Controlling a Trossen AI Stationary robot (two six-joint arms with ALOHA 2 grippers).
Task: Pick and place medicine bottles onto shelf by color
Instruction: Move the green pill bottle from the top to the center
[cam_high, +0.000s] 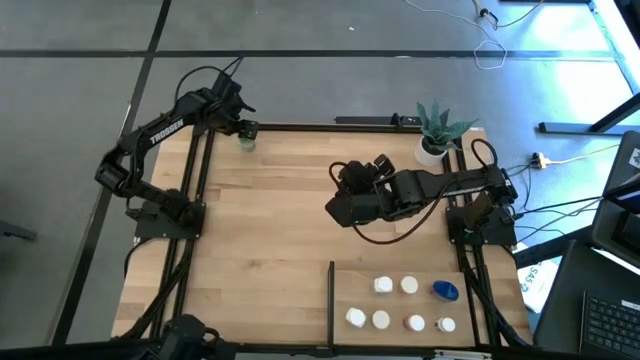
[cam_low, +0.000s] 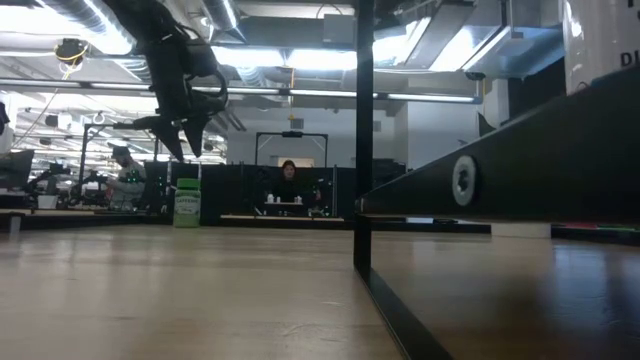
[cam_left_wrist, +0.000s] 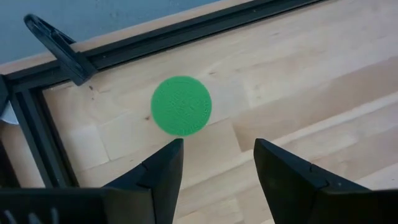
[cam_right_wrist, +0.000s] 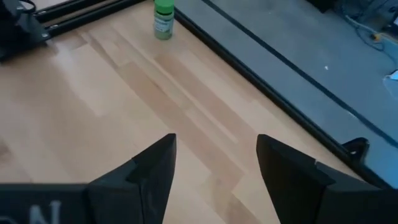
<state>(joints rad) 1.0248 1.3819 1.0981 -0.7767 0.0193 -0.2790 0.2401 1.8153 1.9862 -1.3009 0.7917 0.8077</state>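
Seven small round bottles (cam_high: 410, 286) sit on the light-wood shelf (cam_high: 350, 290), lower right; the green-capped bottle (cam_high: 245, 143) waits upper left, left gripper (cam_high: 243, 128) above, fingers apart, empty. Right gripper (cam_high: 345, 176) mid-surface, parted, empty.

**Hidden, cropped and unreadable parts**

From above, the left pincer (cam_high: 243, 129) covered most of the green bottle (cam_high: 245, 144) at the worktop's (cam_high: 270, 230) eleven o'clock corner, and the bottle's label was too small to read. The right pincer (cam_high: 342, 172) was a dark mass whose fingers could not be told apart. In the low view the divider bar (cam_low: 363, 140) ran off the top edge, and a large blurred dark shape (cam_low: 520, 170) blocked part of the view toward three o'clock.
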